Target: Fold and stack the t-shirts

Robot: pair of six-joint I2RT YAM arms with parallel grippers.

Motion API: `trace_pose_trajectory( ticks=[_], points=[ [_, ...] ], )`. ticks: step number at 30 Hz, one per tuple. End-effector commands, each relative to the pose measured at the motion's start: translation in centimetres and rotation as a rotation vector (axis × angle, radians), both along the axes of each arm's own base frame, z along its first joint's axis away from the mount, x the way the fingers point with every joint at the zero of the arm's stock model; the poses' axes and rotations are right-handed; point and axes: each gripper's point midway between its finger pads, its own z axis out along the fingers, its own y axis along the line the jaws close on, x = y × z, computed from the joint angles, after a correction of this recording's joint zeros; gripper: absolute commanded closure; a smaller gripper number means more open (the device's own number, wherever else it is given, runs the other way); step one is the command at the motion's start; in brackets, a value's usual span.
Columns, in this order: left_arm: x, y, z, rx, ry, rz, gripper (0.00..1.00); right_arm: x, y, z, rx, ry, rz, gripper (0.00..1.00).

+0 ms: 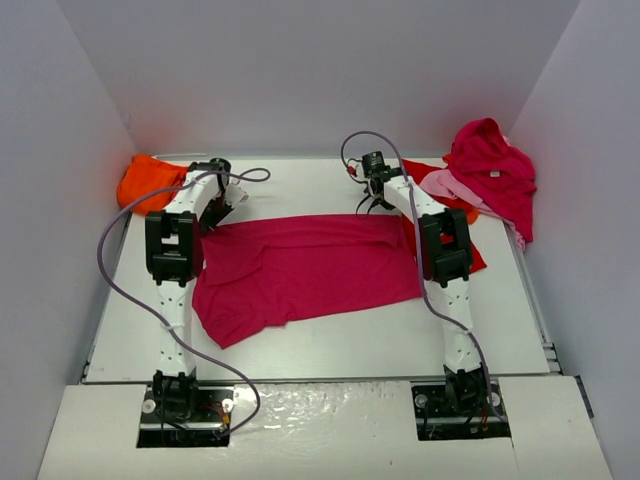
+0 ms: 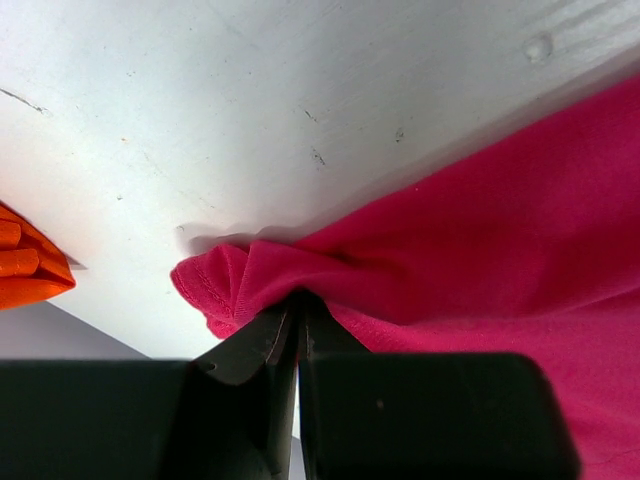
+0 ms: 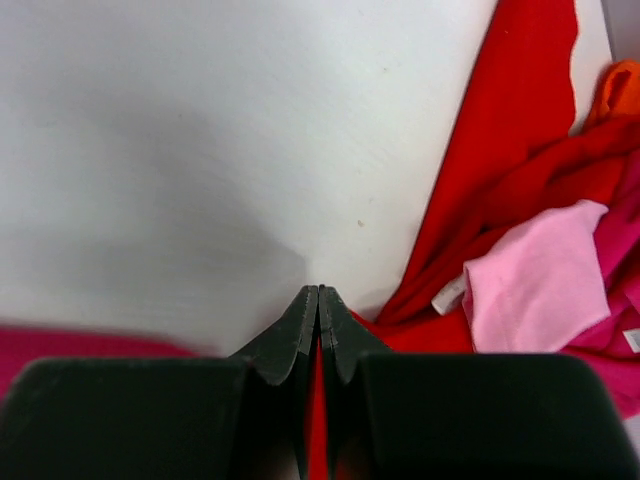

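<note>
A crimson t-shirt [image 1: 300, 265] lies spread across the middle of the white table [image 1: 330, 340]. My left gripper [image 1: 222, 205] is at its far left corner. In the left wrist view the gripper [image 2: 298, 300] is shut on a bunched fold of the crimson t-shirt [image 2: 480, 230]. My right gripper [image 1: 373, 193] is just behind the shirt's far right corner. In the right wrist view the gripper [image 3: 318, 292] is shut, and no cloth shows between its tips. A blurred strip of the crimson shirt [image 3: 80, 345] shows at the lower left of that view.
An orange shirt [image 1: 150, 180] lies at the far left corner and also shows in the left wrist view [image 2: 25, 265]. A pile at the far right holds a magenta shirt [image 1: 495, 170], a pink one [image 1: 450, 185] and a red one [image 1: 472, 255]. White walls enclose the table.
</note>
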Motion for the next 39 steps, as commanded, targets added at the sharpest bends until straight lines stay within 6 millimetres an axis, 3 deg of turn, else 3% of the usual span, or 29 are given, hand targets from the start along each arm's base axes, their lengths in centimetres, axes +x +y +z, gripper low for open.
trace_pose_trajectory(
  ticks=[1, 4, 5, 9, 15, 19, 24, 25, 27, 28, 30, 33, 34, 39],
  points=[
    [0.8, -0.3, 4.0, -0.027, -0.120, -0.014, 1.00, -2.4, 3.6, 8.9, 0.084, -0.136, 0.071, 1.00],
    [-0.2, -0.8, 6.2, -0.056, -0.138, -0.024, 1.00, -4.9, 4.8, 10.6, 0.108, -0.144, 0.084, 1.00],
    [-0.6, -0.9, 6.6, -0.059, -0.136, -0.032, 1.00, -5.8, 5.3, 10.2, 0.121, -0.118, 0.094, 1.00],
    [-2.6, -1.6, 6.6, -0.070, -0.105, -0.055, 1.00, -9.9, 7.8, 7.3, 0.215, 0.030, 0.143, 1.00],
    [-4.9, -2.7, 5.4, -0.092, -0.043, -0.068, 1.00, -15.6, 7.9, 1.3, 0.241, 0.310, 0.150, 1.00],
    [-5.8, -3.7, 5.3, -0.122, -0.033, -0.079, 1.00, -19.4, 8.2, -0.7, 0.287, 0.442, 0.216, 1.00],
    [-8.3, -5.0, 5.7, -0.204, -0.030, -0.112, 1.00, -20.8, 7.9, 2.3, 0.309, 0.387, 0.257, 1.00],
    [-8.6, -4.9, 6.6, -0.207, -0.064, -0.131, 1.00, -20.6, 7.7, 3.7, 0.308, 0.341, 0.264, 1.00],
    [-10.2, -4.9, 6.2, -0.219, -0.056, -0.174, 1.00, -20.1, 6.7, 4.8, 0.284, 0.247, 0.243, 0.74],
    [-11.0, -5.0, 6.3, -0.231, -0.049, -0.196, 1.00, -20.2, 6.5, 5.3, 0.281, 0.228, 0.247, 0.70],
    [-13.8, -5.2, 6.7, -0.256, -0.025, -0.255, 1.00, -21.0, 6.0, 6.7, 0.293, 0.195, 0.260, 0.87],
    [-17.3, -5.5, 6.7, -0.290, 0.043, -0.337, 1.00, -22.1, 5.5, 7.2, 0.297, 0.189, 0.265, 0.83],
    [-19.5, -5.4, 6.8, -0.299, 0.080, -0.395, 1.00, -23.0, 5.1, 7.1, 0.295, 0.199, 0.266, 0.82],
    [-22.2, -5.2, 6.4, -0.310, 0.152, -0.429, 1.00, -24.2, 5.2, 6.2, 0.308, 0.254, 0.256, 0.85]
  ],
)
